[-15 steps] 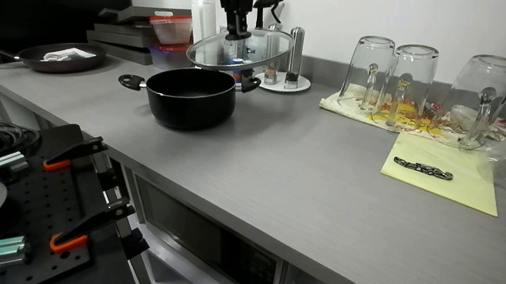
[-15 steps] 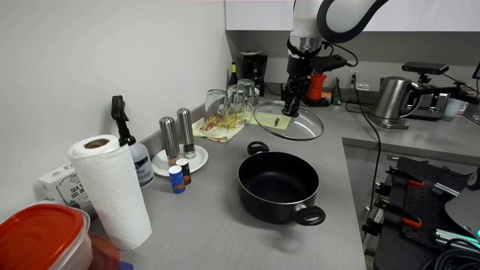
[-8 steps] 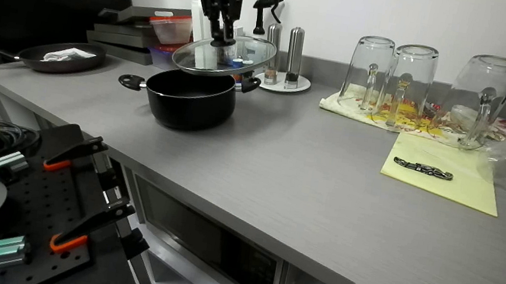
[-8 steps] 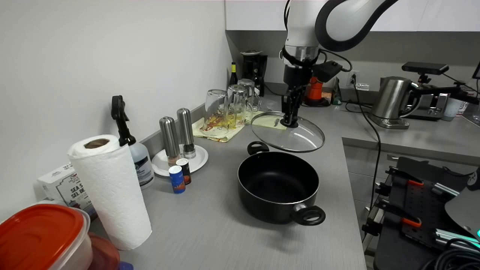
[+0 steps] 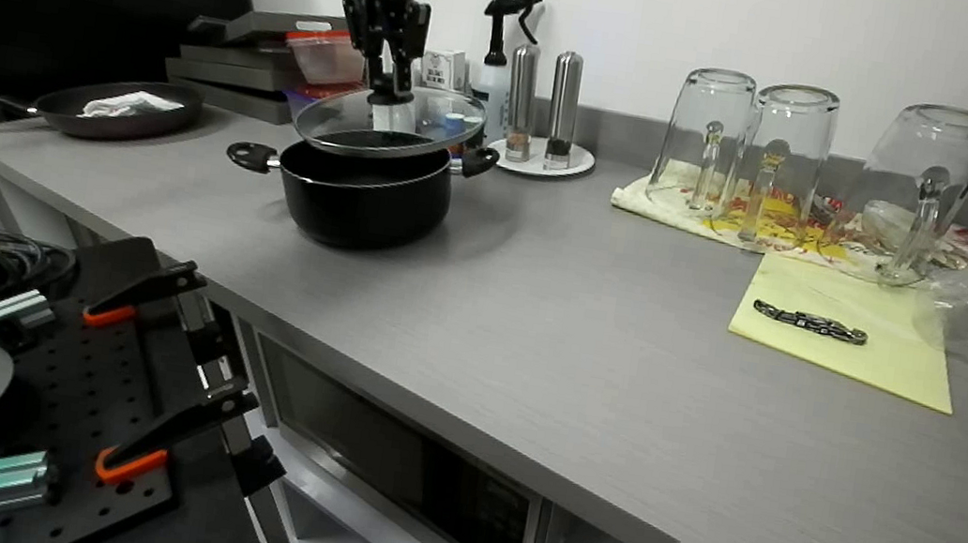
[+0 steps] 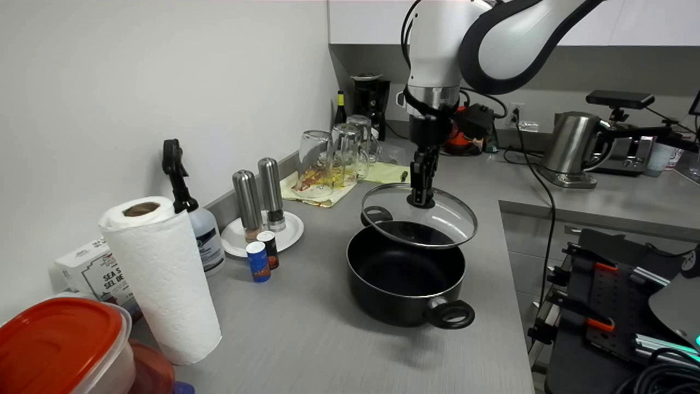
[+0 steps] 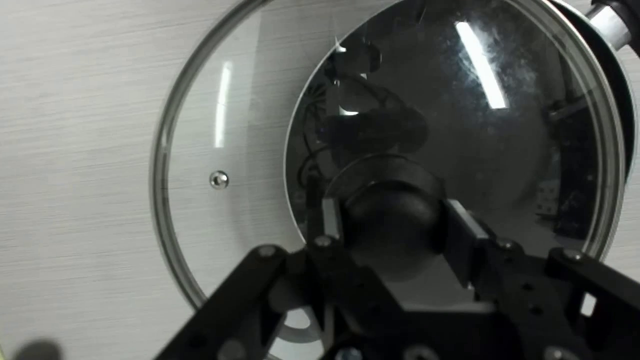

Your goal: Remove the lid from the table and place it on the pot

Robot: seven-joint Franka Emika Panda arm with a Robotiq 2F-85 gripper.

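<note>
The lid, clear glass with a metal rim, hangs over the far part of the pot in both exterior views (image 5: 335, 120) (image 6: 455, 220), slightly tilted. My gripper (image 5: 391, 93) (image 6: 421, 200) is shut on its black centre knob, as the wrist view shows between the fingers (image 7: 392, 215). The black pot (image 5: 360, 211) (image 6: 383, 303) stands upright on the grey table (image 5: 586, 352) (image 6: 306, 339). In the wrist view the lid (image 7: 240, 200) covers much of the pot (image 7: 622, 95) but sits off-centre, reaching out over bare table on the left. The gap between lid and pot is hard to judge.
Two steel mills on a white plate (image 6: 295, 232), small shakers (image 6: 258, 262), a paper towel roll (image 6: 164, 284) and a spray bottle (image 6: 205, 241) stand beside the pot. Upturned glasses (image 5: 701, 141), a yellow sheet (image 5: 860, 362) and a frying pan (image 5: 117, 121) are farther off.
My gripper has carried the lid down and toward the pot, so that the lid now overlaps the pot's opening. The pot has not moved.
</note>
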